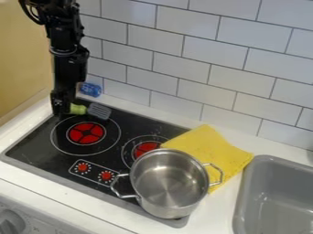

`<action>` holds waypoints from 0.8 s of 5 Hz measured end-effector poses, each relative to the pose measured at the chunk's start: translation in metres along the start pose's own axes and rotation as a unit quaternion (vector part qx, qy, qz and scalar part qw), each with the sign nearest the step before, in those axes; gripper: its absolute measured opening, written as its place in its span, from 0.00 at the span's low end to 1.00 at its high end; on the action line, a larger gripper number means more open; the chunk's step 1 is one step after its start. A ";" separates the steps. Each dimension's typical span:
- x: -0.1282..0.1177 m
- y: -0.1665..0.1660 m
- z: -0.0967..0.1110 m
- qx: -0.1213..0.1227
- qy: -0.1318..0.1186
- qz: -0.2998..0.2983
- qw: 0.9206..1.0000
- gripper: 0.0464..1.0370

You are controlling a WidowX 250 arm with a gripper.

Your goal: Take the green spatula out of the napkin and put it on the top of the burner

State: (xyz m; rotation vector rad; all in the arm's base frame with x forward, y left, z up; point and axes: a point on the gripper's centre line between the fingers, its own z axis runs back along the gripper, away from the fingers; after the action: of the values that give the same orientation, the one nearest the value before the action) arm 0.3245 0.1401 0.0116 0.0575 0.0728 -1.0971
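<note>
The black gripper (62, 109) hangs down at the back left corner of the black stove top (36, 145), with the arm (66, 55) upright above it. Whether it is open, closed or gripping the spatula, I cannot tell. The green and grey spatula (98, 111) is right at the gripper, near the back edge of the stove and just behind the big left burner (86, 133). Its green part is next to the gripper and its slotted grey head points right. It is well apart from the yellow napkin (211, 141), which lies partly on the stove and partly on the white counter (214, 209). A shiny metal pot (169, 183) with two side handles stands at the front right of the stove, in front of the smaller burner (146, 148) and overlapping the napkin in this view. Behind the spatula, by the white tiled wall (177, 59), is a small blue thing (90, 89). The grey sink (278, 192) is to the right of the napkin
</note>
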 end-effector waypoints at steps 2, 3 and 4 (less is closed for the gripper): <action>0.006 0.001 0.003 0.005 -0.001 -0.008 1.000 0.96; 0.007 0.003 0.032 0.032 -0.014 -0.006 0.999 0.96; 0.008 0.000 0.054 0.042 -0.021 -0.009 0.999 0.96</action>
State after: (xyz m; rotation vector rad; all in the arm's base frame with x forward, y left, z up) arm 0.3297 0.1291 0.0646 0.1096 -0.0108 -1.1193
